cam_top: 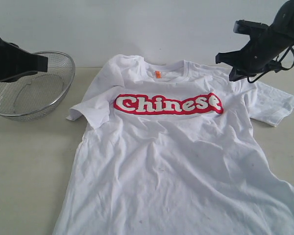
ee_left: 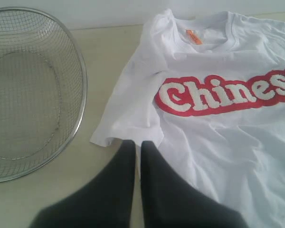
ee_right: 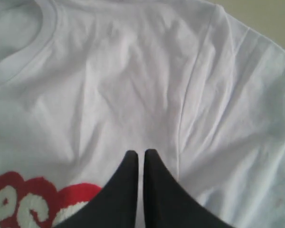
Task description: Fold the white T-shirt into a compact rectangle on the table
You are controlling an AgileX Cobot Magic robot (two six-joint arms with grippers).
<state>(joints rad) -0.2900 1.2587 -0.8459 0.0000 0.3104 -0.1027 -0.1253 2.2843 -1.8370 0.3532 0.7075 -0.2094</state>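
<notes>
The white T-shirt (cam_top: 176, 156) lies spread face up on the table (cam_top: 29, 161), red "Chinese" lettering (cam_top: 167, 104) across its chest and an orange tag (cam_top: 158, 74) at the neck. Its left sleeve (cam_top: 90, 110) is folded in on itself. My left gripper (ee_left: 137, 142) is shut and empty, hovering high above the table; in the exterior view it sits at the left edge (cam_top: 41, 62). My right gripper (ee_right: 138, 152) is shut and empty above the shirt's right shoulder (ee_right: 147, 95); in the exterior view it hangs at the upper right (cam_top: 232, 73).
A round wire mesh basket (cam_top: 32, 85) stands on the table to the left of the shirt, close beside the left arm, and it shows in the left wrist view (ee_left: 28, 90). A pale wall runs behind the table.
</notes>
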